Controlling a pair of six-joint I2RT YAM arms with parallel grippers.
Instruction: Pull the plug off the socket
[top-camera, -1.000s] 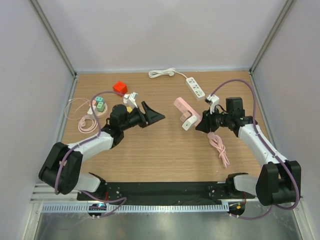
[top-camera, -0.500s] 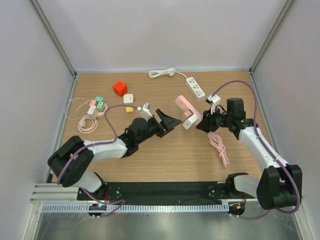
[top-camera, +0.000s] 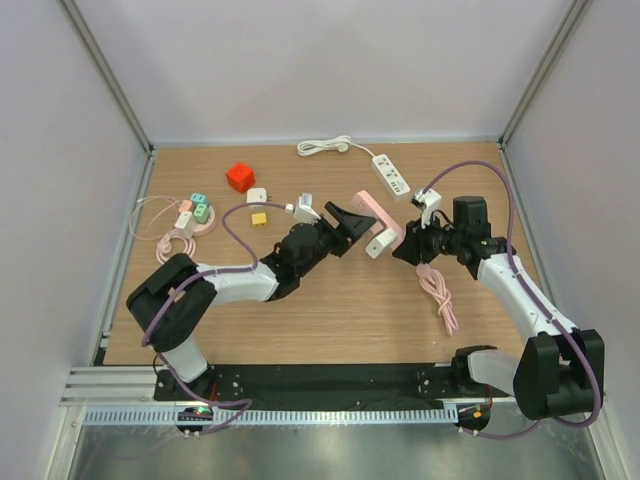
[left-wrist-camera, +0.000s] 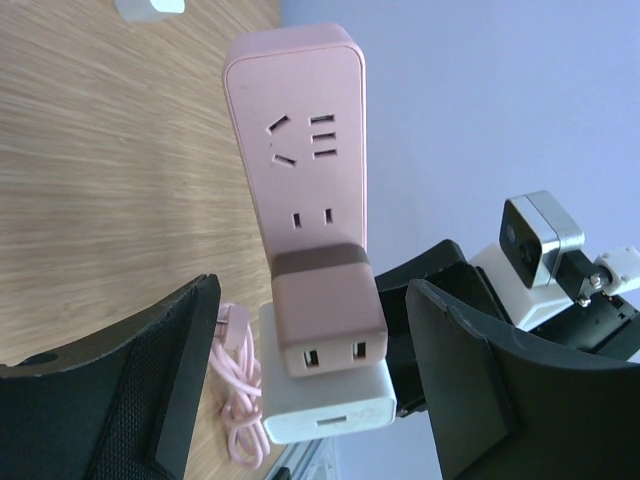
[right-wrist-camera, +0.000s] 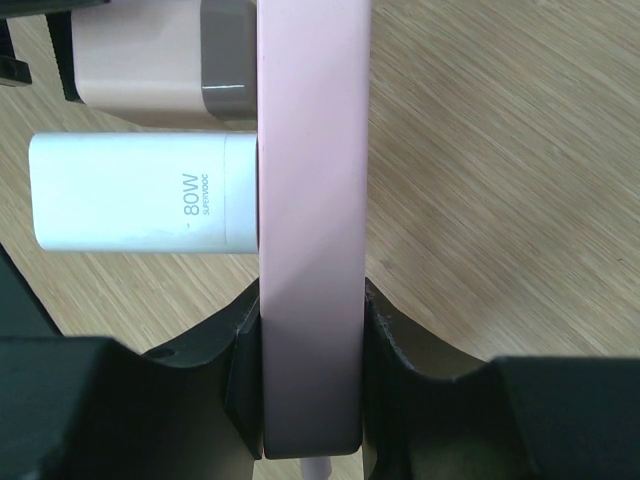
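My right gripper (top-camera: 405, 245) is shut on the lower end of a pink socket strip (top-camera: 378, 213), holding it tilted above the table; its jaws press both flat sides (right-wrist-camera: 312, 200). Two plugs sit in the strip: a pink charger (left-wrist-camera: 325, 320) (right-wrist-camera: 150, 60) and, beside it, a white charger (left-wrist-camera: 330, 410) (right-wrist-camera: 140, 195) (top-camera: 375, 247). My left gripper (top-camera: 360, 228) (left-wrist-camera: 312, 345) is open, its black fingers (left-wrist-camera: 130, 390) standing on either side of the two chargers with a gap to each. In the top view its fingers hide the pink charger.
A coiled pink cable (top-camera: 440, 295) lies under the right arm. A white power strip (top-camera: 390, 175) with its cord lies at the back. A red cube (top-camera: 240, 177), a white block (top-camera: 257, 196), a yellow piece (top-camera: 258, 218) and teal adapters (top-camera: 198, 210) sit at the left.
My left arm has moved a short way right, from near the middle of the table up to the pink strip, and its open fingers now flank the chargers. The right arm and strip have barely moved.
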